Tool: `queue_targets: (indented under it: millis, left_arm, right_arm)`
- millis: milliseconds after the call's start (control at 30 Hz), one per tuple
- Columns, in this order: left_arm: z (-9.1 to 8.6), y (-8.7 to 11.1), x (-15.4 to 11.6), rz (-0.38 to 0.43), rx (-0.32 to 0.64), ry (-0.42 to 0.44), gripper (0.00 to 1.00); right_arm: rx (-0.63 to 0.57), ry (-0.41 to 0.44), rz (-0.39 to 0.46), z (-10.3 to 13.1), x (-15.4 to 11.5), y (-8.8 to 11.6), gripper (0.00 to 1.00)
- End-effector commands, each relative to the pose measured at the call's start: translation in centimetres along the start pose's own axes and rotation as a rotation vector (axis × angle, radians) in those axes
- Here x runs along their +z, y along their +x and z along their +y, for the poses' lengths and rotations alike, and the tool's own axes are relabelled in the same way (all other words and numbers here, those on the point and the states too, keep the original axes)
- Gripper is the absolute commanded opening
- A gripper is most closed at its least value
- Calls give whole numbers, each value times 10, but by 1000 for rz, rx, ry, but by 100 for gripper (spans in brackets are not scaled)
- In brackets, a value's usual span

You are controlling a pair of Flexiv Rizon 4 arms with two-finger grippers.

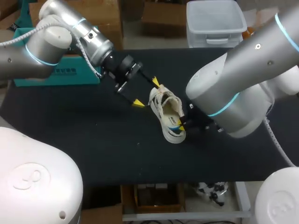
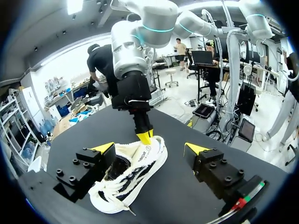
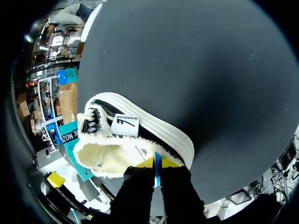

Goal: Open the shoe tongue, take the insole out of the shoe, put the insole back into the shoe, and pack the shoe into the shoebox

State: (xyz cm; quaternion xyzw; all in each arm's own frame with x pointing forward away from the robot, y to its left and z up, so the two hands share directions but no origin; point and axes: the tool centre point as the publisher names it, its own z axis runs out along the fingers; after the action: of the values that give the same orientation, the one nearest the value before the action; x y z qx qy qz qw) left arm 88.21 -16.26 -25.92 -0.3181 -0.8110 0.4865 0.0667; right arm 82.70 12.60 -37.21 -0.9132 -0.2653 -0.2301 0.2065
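My right gripper (image 3: 157, 162) is clenched on the shoe's (image 1: 169, 114) heel rim, mid-table (image 1: 93, 144). My left gripper (image 1: 146, 93) hangs released, straddling the toe. The tongue label (image 3: 125, 125) carries print. I can't identify the blue strip (image 3: 158, 169) between the right tips.

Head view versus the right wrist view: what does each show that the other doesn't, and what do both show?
Only the head view shows the left arm and right arm coming in over the table, and the whole left end effector open at the laced end of the shoe. Only the right wrist view shows the right end effector shut on a thin blue edge at the shoe's heel; from above, the right arm mostly hides that grip. Both show the shoe and the teal shoebox.
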Motion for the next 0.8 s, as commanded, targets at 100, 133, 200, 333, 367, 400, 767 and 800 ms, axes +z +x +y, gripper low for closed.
queue_targets:
  millis: [100,133,200,333,367,400,767,800]
  left_arm:
    - [-3,5,0,-13,-18,-18,100]
    - [-3,6,-1,-13,-26,-14,100]
    - [-3,8,-3,-17,-36,-13,100]
    - [-3,9,-8,-33,-51,-14,100]
    - [-3,9,-9,-39,-55,-17,100]
    - [-3,9,-10,-40,-55,-19,100]
    - [-4,7,-10,-52,-69,-14,100]
    - [-4,6,-11,-53,-72,-13,100]
  right_arm:
    - [-23,-79,-76,5,5,4,0]
    - [-23,-70,-86,6,9,3,0]
    - [-26,-64,-92,6,14,2,26]
    - [-26,-78,-112,0,10,0,49]
    - [-25,-94,-129,-4,5,1,49]
    - [-26,-107,-143,-8,0,3,49]
    - [-55,-179,-243,-31,-34,22,0]
    - [-63,-177,-247,-30,-33,24,0]
